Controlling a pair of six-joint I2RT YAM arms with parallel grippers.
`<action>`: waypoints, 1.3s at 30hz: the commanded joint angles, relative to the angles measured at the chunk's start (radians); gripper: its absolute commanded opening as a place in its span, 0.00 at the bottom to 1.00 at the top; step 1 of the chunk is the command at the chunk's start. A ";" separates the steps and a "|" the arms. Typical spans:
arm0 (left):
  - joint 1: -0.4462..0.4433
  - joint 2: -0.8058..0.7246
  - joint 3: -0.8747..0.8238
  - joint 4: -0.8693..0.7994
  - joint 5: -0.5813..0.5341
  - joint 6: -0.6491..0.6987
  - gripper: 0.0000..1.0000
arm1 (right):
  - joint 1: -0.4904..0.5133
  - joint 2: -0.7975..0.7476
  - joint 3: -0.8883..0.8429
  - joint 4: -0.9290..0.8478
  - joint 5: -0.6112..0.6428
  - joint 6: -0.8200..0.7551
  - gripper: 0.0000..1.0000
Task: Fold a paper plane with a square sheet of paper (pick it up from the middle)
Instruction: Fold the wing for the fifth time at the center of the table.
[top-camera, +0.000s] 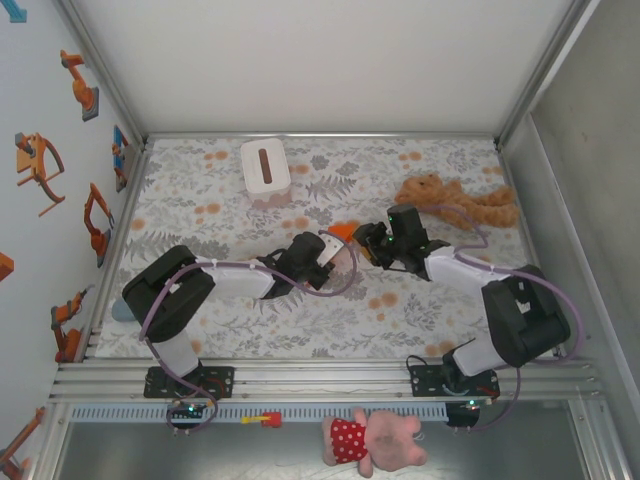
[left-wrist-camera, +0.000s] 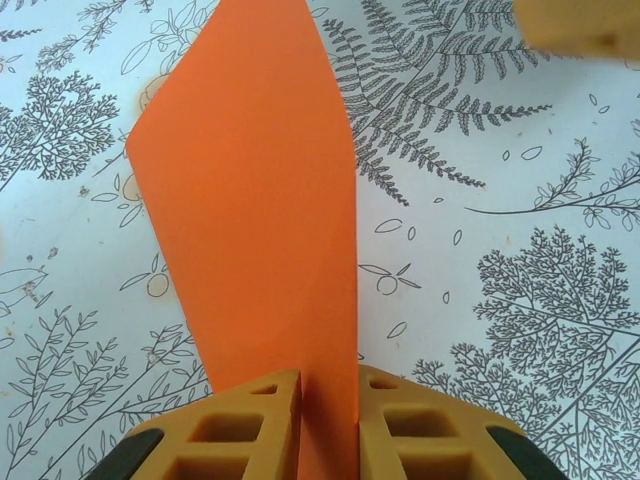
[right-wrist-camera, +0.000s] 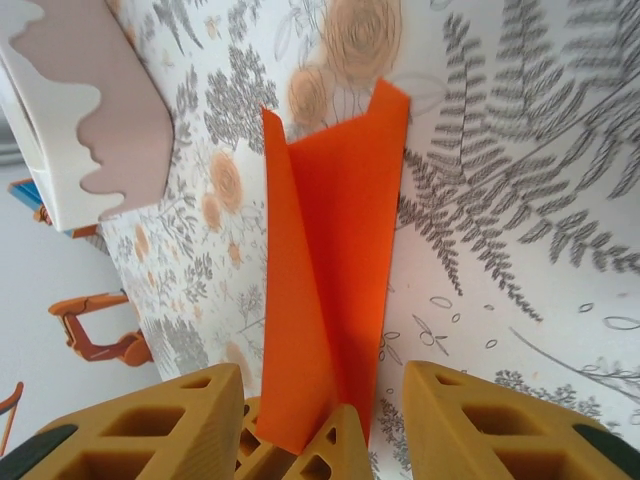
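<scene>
Left gripper (left-wrist-camera: 330, 392) clamped, right gripper (right-wrist-camera: 322, 388) spread

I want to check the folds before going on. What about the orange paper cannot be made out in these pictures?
Top external: the orange paper is mostly hidden under the left gripper and right gripper; creases too small.
Left wrist: far end cut off by the top edge; near end hidden between the fingers.
Right wrist: lower end partly hidden behind yellow fingers.
</scene>
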 joint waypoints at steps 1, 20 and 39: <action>0.007 0.003 -0.011 0.026 0.056 -0.053 0.18 | -0.023 -0.040 0.018 -0.110 0.064 -0.086 0.45; 0.121 0.066 -0.009 0.102 0.430 -0.318 0.15 | -0.036 -0.107 -0.009 -0.192 0.131 -0.209 0.45; 0.166 0.063 0.020 0.110 0.570 -0.410 0.14 | -0.036 -0.109 -0.024 -0.156 0.096 -0.316 0.47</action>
